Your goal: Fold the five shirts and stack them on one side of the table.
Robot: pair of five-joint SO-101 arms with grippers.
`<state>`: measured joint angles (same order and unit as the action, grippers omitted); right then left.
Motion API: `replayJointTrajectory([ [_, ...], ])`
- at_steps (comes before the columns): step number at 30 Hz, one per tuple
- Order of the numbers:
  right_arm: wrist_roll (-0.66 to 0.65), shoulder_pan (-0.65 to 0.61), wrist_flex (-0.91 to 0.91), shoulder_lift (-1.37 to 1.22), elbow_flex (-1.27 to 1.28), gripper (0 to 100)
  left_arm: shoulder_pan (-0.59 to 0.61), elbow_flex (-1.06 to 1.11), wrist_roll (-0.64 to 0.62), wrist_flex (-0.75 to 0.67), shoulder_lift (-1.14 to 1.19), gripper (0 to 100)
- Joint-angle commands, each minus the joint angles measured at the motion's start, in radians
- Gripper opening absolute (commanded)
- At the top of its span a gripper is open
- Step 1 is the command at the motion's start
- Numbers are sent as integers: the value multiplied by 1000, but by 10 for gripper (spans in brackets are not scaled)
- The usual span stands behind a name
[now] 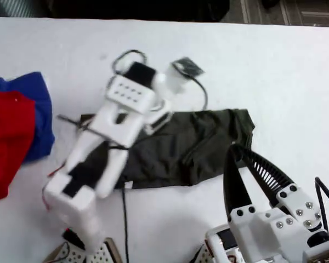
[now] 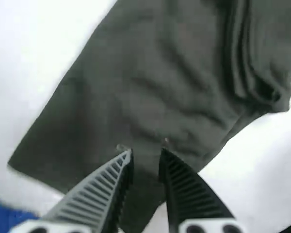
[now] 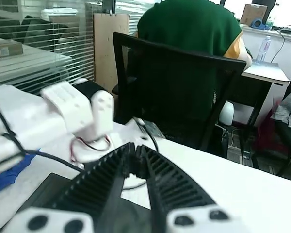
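Note:
A dark olive shirt (image 1: 197, 142) lies crumpled in the middle of the white table (image 1: 274, 71). My left gripper (image 2: 146, 156) hangs just above the shirt (image 2: 174, 82), its fingers a little apart and nothing between them. The left arm (image 1: 115, 120) stretches from the front edge over the shirt's left part. My right gripper (image 1: 237, 150) is shut and empty, its tips at the shirt's right front edge; in the right wrist view the black fingers (image 3: 157, 177) meet at the tip. A red shirt (image 1: 8, 137) lies on a blue shirt (image 1: 35, 98) at the left edge.
A black cable (image 1: 200, 90) runs from the left arm's wrist camera across the table behind the shirt. The right arm's base (image 1: 274, 230) stands at the front right. Bare table lies at the back and to the right. An office chair (image 3: 179, 92) stands beyond the far edge.

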<state>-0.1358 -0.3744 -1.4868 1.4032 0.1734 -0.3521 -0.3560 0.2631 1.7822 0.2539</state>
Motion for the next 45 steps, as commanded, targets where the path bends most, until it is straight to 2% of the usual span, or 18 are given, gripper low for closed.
replayJointTrajectory([
  [1, 2, 1, -7, -2, -14, 19, 91, 100, -58, 5, -208, 110],
  [9, 2, 2, -59, -10, -12, 20, 387, 385, -84, 5, -507, 116],
  [14, 2, 2, -85, -12, -3, 21, 509, 580, -114, 5, -638, 238],
  [17, 2, 2, -85, -4, 37, 21, 567, 658, -133, 0, -641, 292],
  [27, 0, 2, -85, -2, 52, 21, 641, 709, -140, -149, -337, 299],
  [38, 0, 2, -85, -2, 51, 21, 634, 591, -141, -305, -91, 298],
  [43, 0, 2, -85, -2, 51, 21, 598, 517, -146, -322, 42, 296],
  [45, 0, 2, -85, -4, 51, 21, 572, 485, -193, -322, 88, 273],
])
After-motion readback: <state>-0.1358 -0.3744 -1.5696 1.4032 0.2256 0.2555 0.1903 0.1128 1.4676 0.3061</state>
